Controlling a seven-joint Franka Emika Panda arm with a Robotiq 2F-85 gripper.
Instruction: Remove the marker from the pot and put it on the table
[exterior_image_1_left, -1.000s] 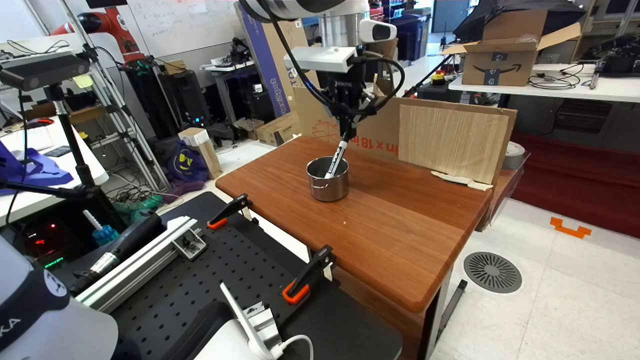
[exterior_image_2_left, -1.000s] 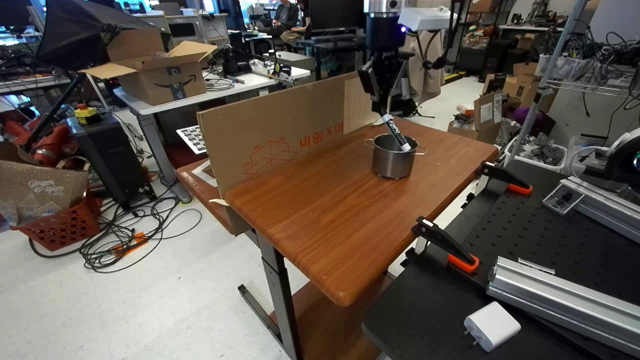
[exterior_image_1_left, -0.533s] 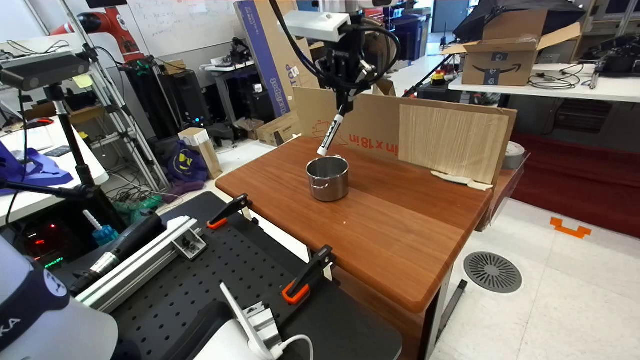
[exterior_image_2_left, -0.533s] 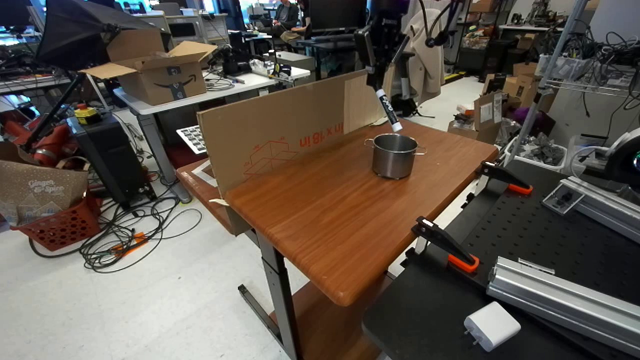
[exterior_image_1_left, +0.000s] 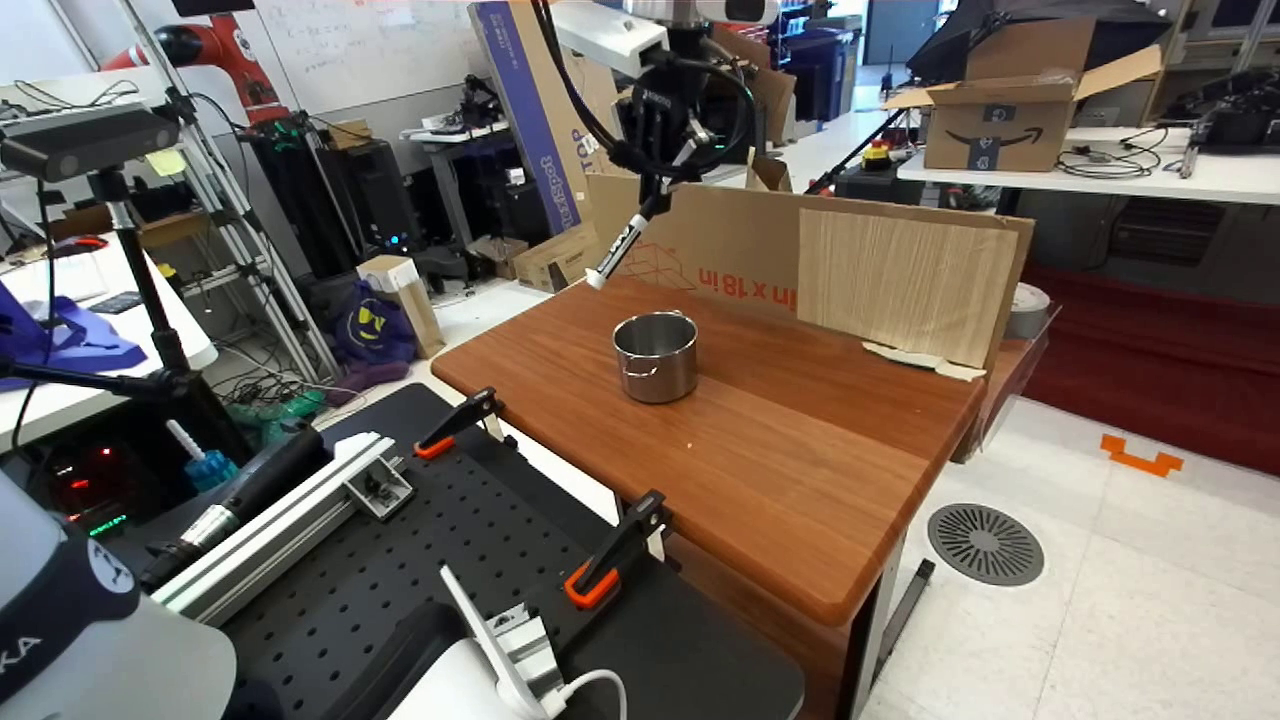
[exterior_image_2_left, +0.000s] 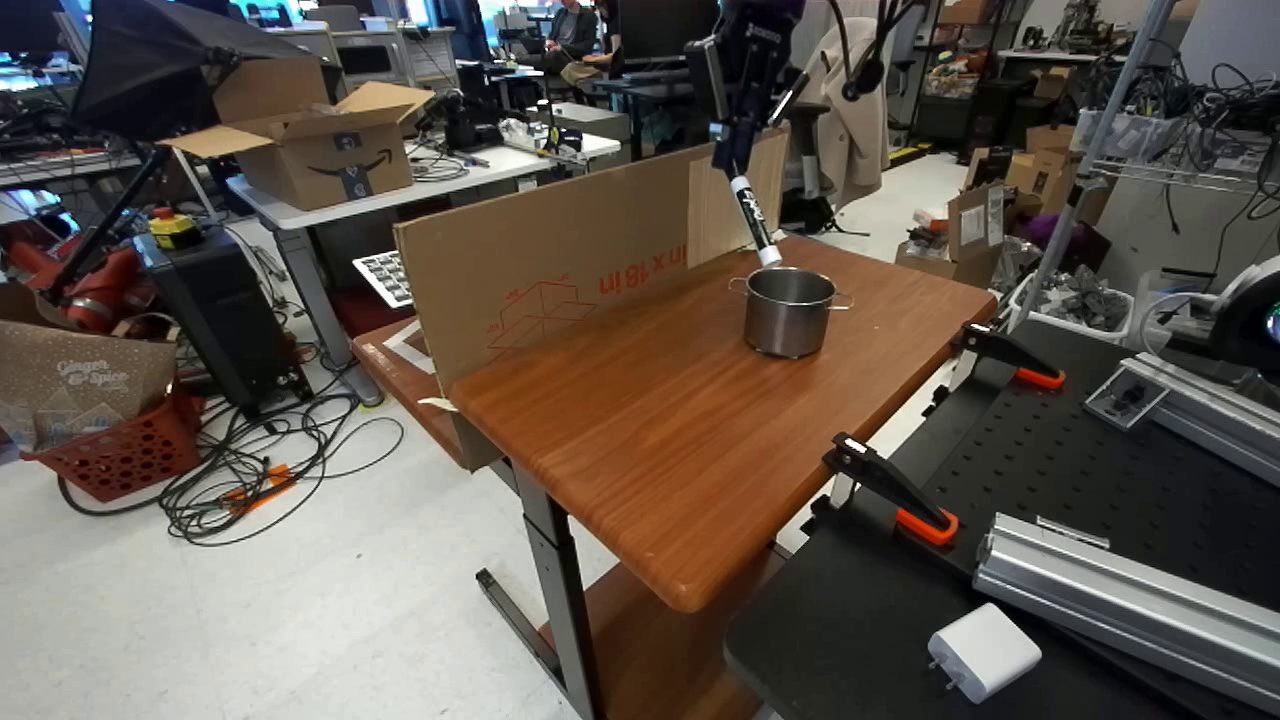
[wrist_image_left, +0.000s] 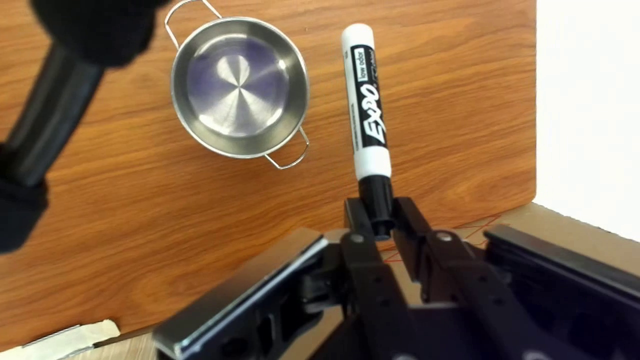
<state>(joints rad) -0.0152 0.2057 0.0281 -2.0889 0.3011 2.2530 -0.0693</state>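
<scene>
Pinching marker (wrist_image_left: 370, 130) by black end between fingers (wrist_image_left: 411, 220); already clear of pot (wrist_image_left: 240, 87). Remaining: lowering to table (exterior_image_2_left: 640, 430), letting go.

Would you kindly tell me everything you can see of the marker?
The marker is a slim, plastic-looking Expo pen with a white barrel, black label reading "EXPO" and "low odor", and black cap at one end. The gripper pinches it by that cap. It hangs tilted above the table, white end lowest, outside the pot and touching neither.
</scene>
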